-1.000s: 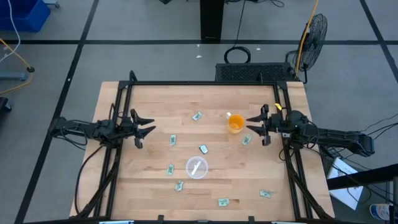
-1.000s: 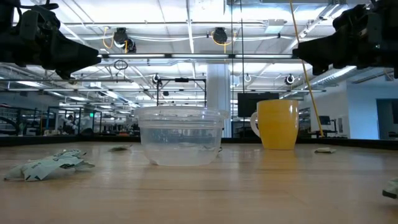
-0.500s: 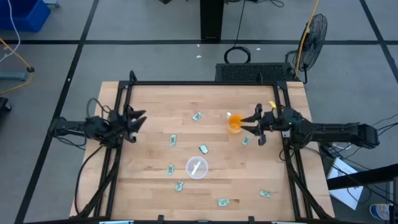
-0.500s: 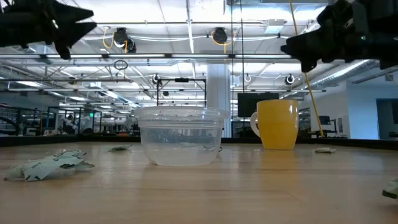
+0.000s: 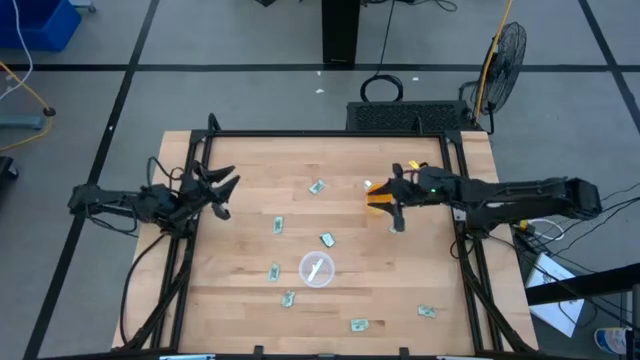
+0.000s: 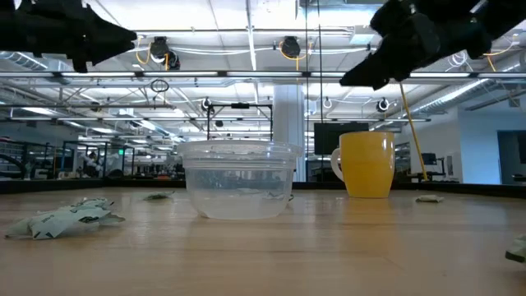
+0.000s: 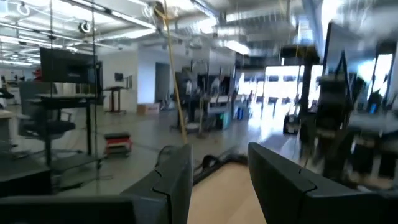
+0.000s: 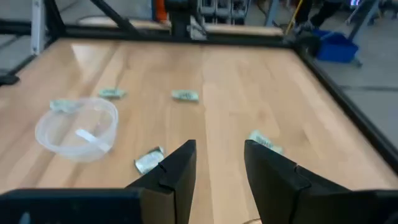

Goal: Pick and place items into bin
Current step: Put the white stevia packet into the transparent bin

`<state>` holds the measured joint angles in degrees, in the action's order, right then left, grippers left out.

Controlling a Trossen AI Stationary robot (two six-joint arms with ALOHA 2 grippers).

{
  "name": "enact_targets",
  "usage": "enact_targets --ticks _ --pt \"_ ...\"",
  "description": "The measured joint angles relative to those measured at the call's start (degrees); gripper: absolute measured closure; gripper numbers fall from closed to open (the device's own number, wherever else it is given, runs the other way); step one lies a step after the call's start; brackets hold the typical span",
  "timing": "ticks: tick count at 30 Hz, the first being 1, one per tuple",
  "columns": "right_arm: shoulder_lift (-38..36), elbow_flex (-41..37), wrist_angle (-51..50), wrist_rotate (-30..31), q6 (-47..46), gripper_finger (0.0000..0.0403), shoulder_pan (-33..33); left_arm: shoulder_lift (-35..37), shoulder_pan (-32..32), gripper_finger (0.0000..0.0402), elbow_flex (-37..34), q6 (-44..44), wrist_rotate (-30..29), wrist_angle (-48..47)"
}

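A pale wooden table (image 5: 250, 165) inside a black frame fills the middle of the overhead picture. Around it is grey tiled floor (image 5: 250, 90), with a fan (image 5: 505, 50) at the upper right and a blue crate (image 5: 40, 25) at the upper left. From table height, a long hall with ceiling lights shows behind.

Since half a second ago the right gripper (image 5: 394, 198) has slid leftward. It now hangs right of centre over the orange cup (image 5: 378, 199), its fingers spread apart. The left gripper (image 5: 228, 196) has risen a little at the table's left side, its fingers also spread and holding nothing. The things on the table lie as they did.

Counting from above: one orange cup and one clear dish (image 5: 316, 270), which sits below the middle of the frame. I make out eight packets (image 5: 278, 226) scattered on the wood, three along the lower edge and five nearer the centre. One more pale strip lies inside the dish (one of the packets is partly hidden under the right gripper).
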<state>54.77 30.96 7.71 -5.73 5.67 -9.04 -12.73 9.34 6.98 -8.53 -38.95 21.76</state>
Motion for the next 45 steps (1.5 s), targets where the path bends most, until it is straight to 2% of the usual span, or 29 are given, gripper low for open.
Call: enact_targets --ticks 5,11,16,21,28,34,41,45 --pt "4.81 1.14 3.34 -0.28 0.83 0.0273 1.15 -8.15 0.07 0.0243 5.66 2.02 1.67 -10.31" --pt "7.64 1.14 4.49 -0.27 2.43 0.0273 2.8 -18.81 0.07 0.0243 7.6 11.25 12.32 -21.27" --pt "7.61 1.14 4.73 -0.24 6.21 0.0273 2.76 -28.91 0.04 0.0243 7.46 22.77 17.49 -26.8" --pt "7.6 1.14 6.48 0.29 10.49 0.0273 2.66 -38.53 0.04 0.0243 7.46 31.03 16.21 -25.77" --pt "7.6 1.14 9.99 11.74 17.98 0.0273 2.66 -50.71 -0.11 0.0243 7.45 40.69 16.07 -17.29" --pt "7.6 1.14 10.45 17.94 21.38 0.0273 2.66 -60.42 -0.11 0.0243 7.46 40.24 15.86 -6.94" --pt "7.6 1.14 14.11 23.77 25.31 0.0273 2.66 -68.84 -0.07 0.0243 7.48 42.01 13.01 -3.14" --pt "7.58 1.14 14.82 23.74 27.52 0.0273 2.64 -70.51 -0.07 0.0246 7.55 42.23 12.52 -2.31"
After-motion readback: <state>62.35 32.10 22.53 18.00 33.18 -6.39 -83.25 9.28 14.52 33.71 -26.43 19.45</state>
